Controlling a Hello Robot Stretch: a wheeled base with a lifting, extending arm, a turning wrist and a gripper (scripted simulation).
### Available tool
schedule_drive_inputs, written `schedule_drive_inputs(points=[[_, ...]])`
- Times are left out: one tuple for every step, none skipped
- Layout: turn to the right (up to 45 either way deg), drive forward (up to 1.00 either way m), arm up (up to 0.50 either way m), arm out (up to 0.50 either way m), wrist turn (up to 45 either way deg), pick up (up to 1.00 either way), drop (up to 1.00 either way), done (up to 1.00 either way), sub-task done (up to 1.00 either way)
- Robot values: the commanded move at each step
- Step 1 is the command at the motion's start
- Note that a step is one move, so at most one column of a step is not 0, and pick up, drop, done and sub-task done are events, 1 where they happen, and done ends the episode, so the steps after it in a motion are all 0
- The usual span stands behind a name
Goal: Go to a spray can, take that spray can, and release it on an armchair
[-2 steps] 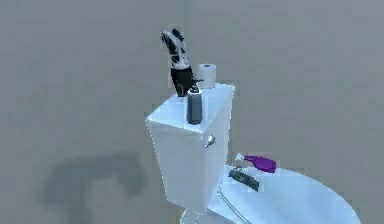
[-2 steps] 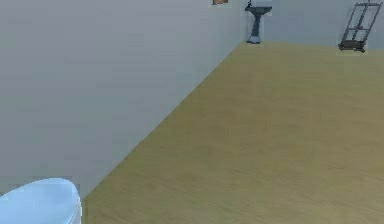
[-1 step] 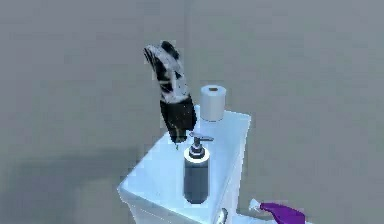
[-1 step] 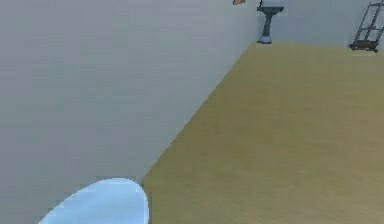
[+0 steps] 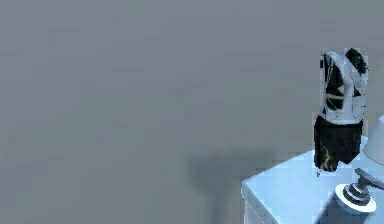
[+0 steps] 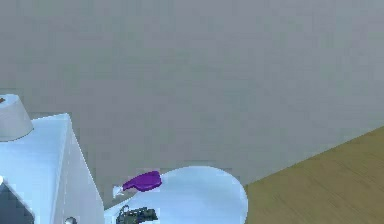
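A small purple thing (image 6: 145, 181) lies on its side on a round white table (image 6: 210, 195) at the bottom of the arm side view. Its shape is too vague to name. Beside it, at the table's near edge, sits a small dark object with pale specks (image 6: 135, 213).
A black and white statue (image 5: 340, 110) stands on a pale cabinet top (image 5: 290, 195) at the forward view's right, with a pump bottle (image 5: 358, 190) beside it. The arm side view has a white cabinet (image 6: 45, 170) with a paper roll (image 6: 10, 115), a grey wall and a wooden floor (image 6: 330, 180).
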Motion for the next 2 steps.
schedule_drive_inputs(points=[[0.0, 0.00, 0.50, 0.00, 0.0, 0.00, 0.00, 0.00, 0.00], [0.0, 0.00, 0.18, 0.00, 0.0, 0.00, 0.00, 0.00, 0.00]])
